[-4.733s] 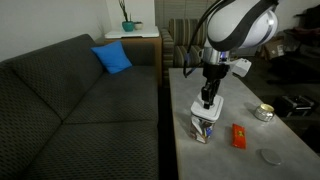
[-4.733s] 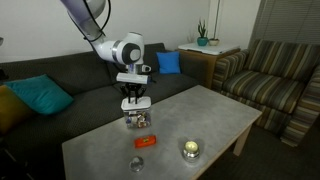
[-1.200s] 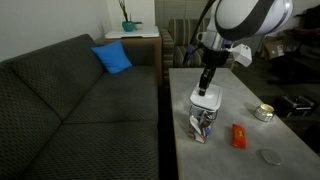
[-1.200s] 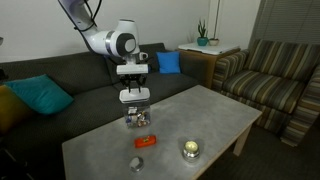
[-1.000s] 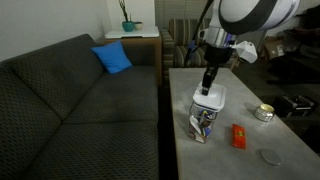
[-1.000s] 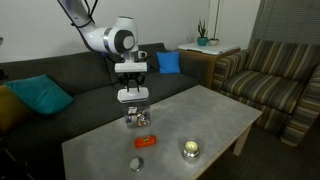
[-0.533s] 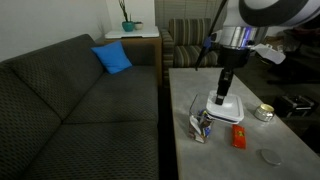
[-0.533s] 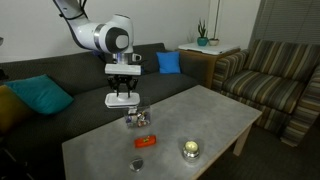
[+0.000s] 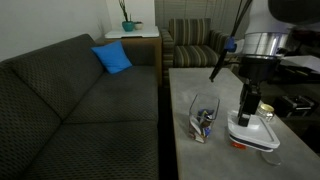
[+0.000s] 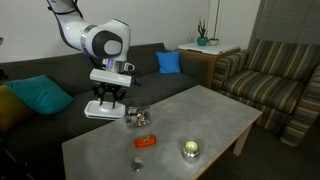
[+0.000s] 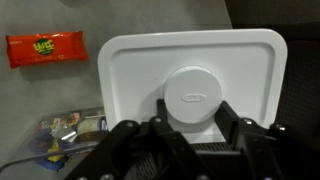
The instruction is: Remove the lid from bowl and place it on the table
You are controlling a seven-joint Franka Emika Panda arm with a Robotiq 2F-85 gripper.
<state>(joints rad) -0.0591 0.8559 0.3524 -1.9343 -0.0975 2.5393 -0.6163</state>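
- Flat white square lid with rounded corners (image 9: 253, 137) has left the bowl since 4.7 s ago, when it sat on the rim. It has been swung sideways over the last second and now hangs clear to one side.
- Robotiq gripper (image 9: 250, 119) is clamped on the lid's raised round centre panel. In the wrist view the two black fingers (image 11: 166, 112) bracket that panel tightly.
- Lid is somewhat tilted, not level. In the wrist view (image 11: 130, 70) grey table top shows to its left and above it, so it is partly over the table. Its underside does not touch the surface; it is held well above the table.
- Small clear glass-like bowl (image 9: 205, 122) stands open on the table with blue and white contents visible. It is beside the lid and apart from it.
- Long table with the light grey stone-look top (image 10: 215, 110) has free surface near the lid.
- Orange-red snack packet (image 11: 48, 47) lies flat near a lid corner.
- Judgement: removal is done and the task is most of the way through. What remains is to lower, set the lid flat and release.
- Risk: the lid edge landing on the packet and resting crooked.
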